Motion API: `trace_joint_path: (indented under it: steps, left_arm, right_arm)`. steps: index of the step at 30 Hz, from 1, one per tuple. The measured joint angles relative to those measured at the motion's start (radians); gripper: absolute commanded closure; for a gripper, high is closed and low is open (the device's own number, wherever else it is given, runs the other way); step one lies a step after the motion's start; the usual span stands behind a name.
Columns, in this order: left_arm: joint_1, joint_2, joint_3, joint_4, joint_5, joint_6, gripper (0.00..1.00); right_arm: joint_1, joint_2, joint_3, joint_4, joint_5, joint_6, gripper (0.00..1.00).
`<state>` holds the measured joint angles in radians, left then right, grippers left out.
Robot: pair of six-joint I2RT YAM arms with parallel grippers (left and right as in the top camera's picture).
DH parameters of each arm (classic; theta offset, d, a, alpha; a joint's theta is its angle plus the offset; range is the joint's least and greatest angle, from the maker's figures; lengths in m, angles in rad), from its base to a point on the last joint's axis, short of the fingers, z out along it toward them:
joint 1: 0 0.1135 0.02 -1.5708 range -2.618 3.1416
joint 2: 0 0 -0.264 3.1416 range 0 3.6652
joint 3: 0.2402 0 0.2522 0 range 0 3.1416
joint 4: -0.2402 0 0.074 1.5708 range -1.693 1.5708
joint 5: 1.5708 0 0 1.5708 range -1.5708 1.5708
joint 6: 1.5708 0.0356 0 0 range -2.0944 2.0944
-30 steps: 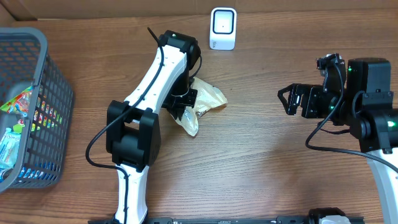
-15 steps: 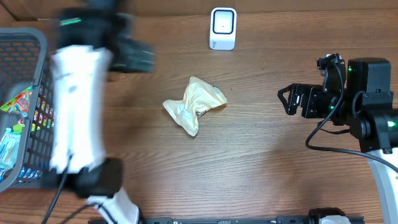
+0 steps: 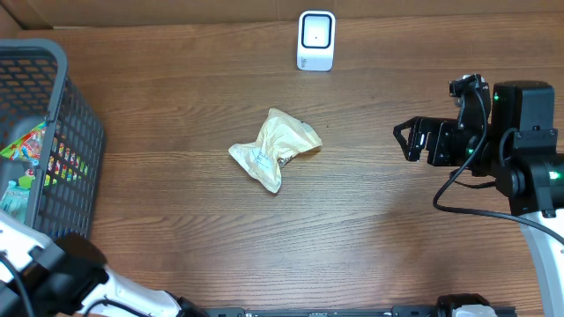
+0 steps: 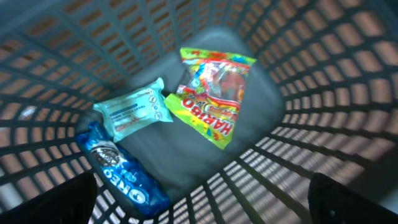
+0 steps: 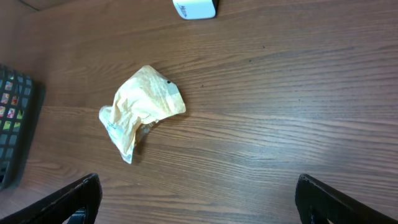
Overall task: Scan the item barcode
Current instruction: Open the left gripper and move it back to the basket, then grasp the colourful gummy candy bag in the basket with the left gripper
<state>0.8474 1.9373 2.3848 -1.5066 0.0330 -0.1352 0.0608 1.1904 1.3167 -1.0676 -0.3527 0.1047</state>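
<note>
A crumpled cream snack packet (image 3: 275,147) lies loose on the wooden table, a short way in front of the white barcode scanner (image 3: 316,40) at the far edge. It also shows in the right wrist view as the packet (image 5: 144,106), with the scanner (image 5: 194,8) at the top. My right gripper (image 3: 407,141) hovers open to the right of the packet, well apart from it; its fingertips (image 5: 71,199) frame bare wood. My left gripper (image 4: 202,199) is open above the inside of the basket, holding nothing. Only part of the left arm (image 3: 44,273) shows at the overhead view's bottom left corner.
A grey mesh basket (image 3: 66,150) stands at the table's left edge. Inside it lie a Haribo bag (image 4: 214,93), a teal packet (image 4: 132,112) and a blue Oreo pack (image 4: 118,171). The right arm's body (image 3: 524,141) fills the right side.
My left gripper opened and the cream packet stays on the table. The left arm swung away to the left, over the basket. The right arm has not moved.
</note>
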Motion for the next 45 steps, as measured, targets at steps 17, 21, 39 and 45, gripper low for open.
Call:
trace_joint_path:
  steps: [17,21,39,45]
  left_arm:
    - [-0.019,0.414,-0.008,0.108,0.024,0.06,0.0]
    - [-0.047,0.419,-0.009,0.17,-0.025,0.06,0.0]
    - [-0.141,0.419,-0.279,0.338,-0.248,-0.021,0.0]
    - [-0.132,0.419,-0.322,0.415,-0.256,-0.023,0.0]
  right_arm:
    - [0.0,0.0,0.0,0.008,0.0,0.0,0.0]
    - [0.0,0.0,0.0,0.01,0.0,0.0,0.0]
    - [0.0,0.0,0.0,0.011,0.0,0.0,0.0]
    - [0.0,0.0,0.0,0.011,0.0,0.0,0.0]
